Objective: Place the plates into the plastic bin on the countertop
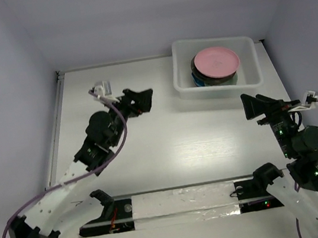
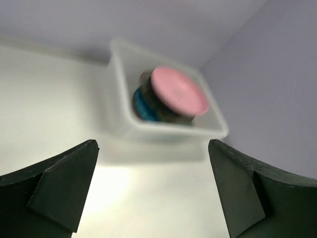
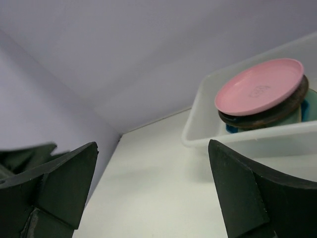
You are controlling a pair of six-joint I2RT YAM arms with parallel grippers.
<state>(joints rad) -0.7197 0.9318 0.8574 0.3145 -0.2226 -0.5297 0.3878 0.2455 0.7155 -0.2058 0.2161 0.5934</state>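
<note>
While both arms hang over the worktop (image 1: 169,147), the plates sit in one stack inside the plastic bin (image 1: 217,90) at the far right corner. Pink plate (image 1: 215,59) on top, dark plate (image 3: 262,117) directly under it; blue and pale edges show lower down, number not resolvable. Left claw (image 1: 146,101): spread wide, nothing between the fingers, well apart from the bin and facing it. Right claw (image 1: 255,109): spread wide, empty, near the bin's near right corner, not touching.
</note>
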